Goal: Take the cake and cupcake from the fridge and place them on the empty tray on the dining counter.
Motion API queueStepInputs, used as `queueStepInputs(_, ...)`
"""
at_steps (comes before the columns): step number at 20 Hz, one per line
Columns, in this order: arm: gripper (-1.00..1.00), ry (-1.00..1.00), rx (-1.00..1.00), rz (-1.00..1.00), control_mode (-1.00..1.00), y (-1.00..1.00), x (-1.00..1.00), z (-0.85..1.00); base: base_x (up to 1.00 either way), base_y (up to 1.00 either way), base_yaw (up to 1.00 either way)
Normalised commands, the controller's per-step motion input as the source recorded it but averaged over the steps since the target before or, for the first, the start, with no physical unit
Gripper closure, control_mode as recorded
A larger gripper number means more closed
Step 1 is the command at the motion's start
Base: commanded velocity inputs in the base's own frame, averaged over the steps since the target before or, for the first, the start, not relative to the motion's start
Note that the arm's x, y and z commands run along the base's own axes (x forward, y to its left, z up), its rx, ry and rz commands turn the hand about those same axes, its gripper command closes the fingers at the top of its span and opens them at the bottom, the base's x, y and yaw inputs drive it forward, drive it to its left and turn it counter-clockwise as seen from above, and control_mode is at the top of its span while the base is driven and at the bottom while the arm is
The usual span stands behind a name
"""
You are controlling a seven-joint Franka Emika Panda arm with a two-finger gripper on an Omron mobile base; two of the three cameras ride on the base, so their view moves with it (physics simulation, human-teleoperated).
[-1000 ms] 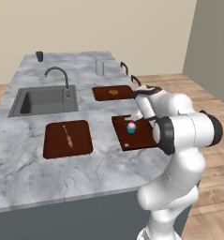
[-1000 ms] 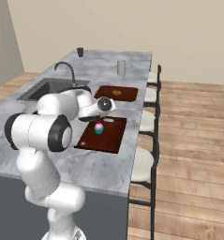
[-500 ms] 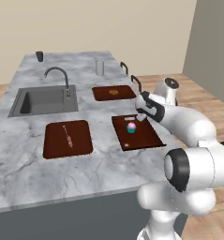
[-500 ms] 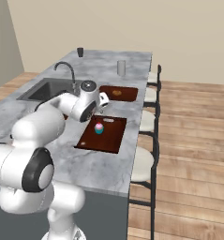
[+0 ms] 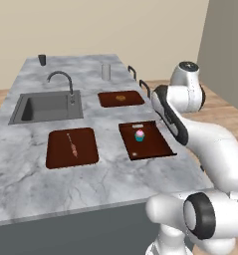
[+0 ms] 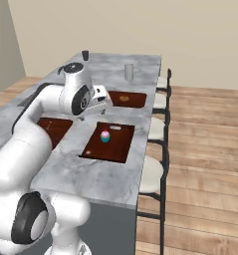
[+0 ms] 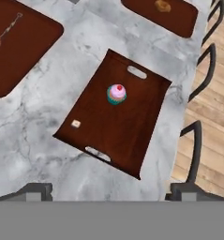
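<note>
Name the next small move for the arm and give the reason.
Probably just lift the arm a little further clear and stop. The cupcake stands mid tray, the small pale cake lies near one corner of it, and the open gripper hangs above, holding nothing. Both items look delivered.

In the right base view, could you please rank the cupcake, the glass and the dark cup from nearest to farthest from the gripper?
From the gripper:
1. Cupcake, on the tray just below it.
2. Glass, farther up the counter's stool side.
3. Dark cup, at the far end.

dining counter (image 7: 48,136) top grey-white marbled, smooth; tray (image 7: 132,136) dark reddish-brown, satin; floor (image 6: 205,149) wood planks.
</note>
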Motion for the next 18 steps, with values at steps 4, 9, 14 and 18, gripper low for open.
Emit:
queueStepInputs(4,-1.00,-0.44,0.01,-0.01,-1.00,-0.22,-1.00,0.00,0.00,0.00,0.00)
queueStepInputs(9,-1.00,-0.66,0.05,0.00,-1.00,0.00,-0.73,-0.03,0.00,0.00,0.00)
queueStepInputs(14,-1.00,-0.43,0.00,0.00,-1.00,0.00,-0.38,0.00,0.00,0.00,0.00)
queueStepInputs(18,-1.00,-0.03,0.00,0.00,1.00,0.00,-0.02,0.00,0.00,0.00,0.00)
